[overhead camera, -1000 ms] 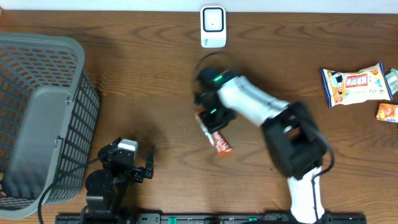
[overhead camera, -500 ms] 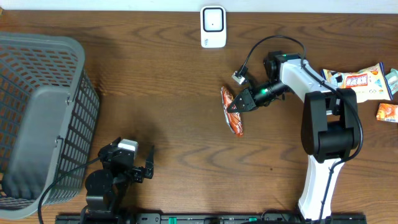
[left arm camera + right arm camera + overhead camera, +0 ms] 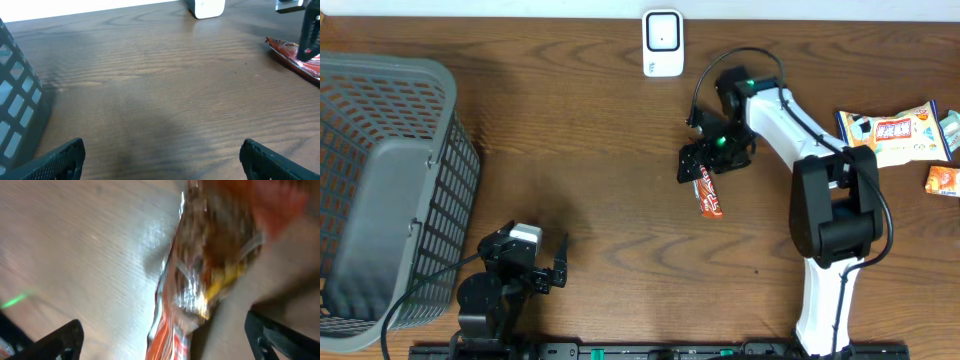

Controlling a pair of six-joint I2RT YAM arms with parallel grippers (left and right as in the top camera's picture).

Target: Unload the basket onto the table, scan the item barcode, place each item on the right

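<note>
Jaws of the 2 arms stand apart, right pair over a red-orange packet [image 3: 711, 200] (shiny, crinkled).

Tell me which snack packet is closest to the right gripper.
The long red-orange packet at mid-table, just at the right gripper. The white-and-blue packet and the small orange packet lie far off to the right.

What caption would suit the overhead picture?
Open right gripper poised over a red snack packet, white scanner beyond.

Dark brown wood-grain table [image 3: 570, 120]
</note>
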